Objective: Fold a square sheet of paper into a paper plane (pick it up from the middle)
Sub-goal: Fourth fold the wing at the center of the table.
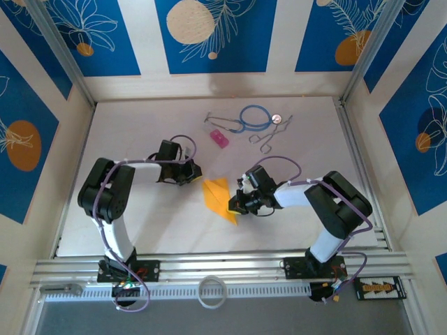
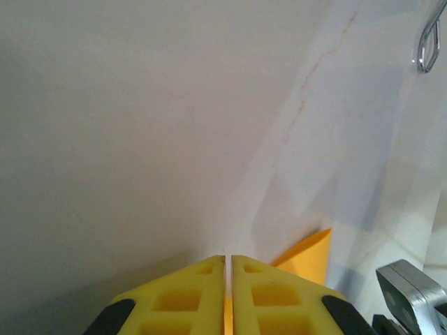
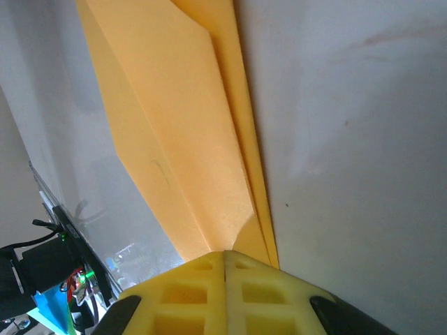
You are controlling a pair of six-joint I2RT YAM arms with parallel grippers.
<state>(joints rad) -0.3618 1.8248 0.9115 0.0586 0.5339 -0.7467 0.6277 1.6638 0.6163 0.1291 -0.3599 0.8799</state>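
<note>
- Yellow fingers of the right tool press together on the paper. Its folded layers run into the seam between them, so the tool is clamped on the paper.
- Left tool has its fingers all but together, with a thin orange strip of the paper seen through the slit. One pointed corner sticks out just right of them.
- From above, the paper is a long, folded, pointed shape near the middle of the white table, between the two tools. The left tool is at its far-left end and the right tool on its right edge, toward the near tip.
- Well apart from it, toward the far side, lie a pink block, a blue tube loop and metal forceps.
- On the near rail, between the arm bases, sits a white ring.
</note>
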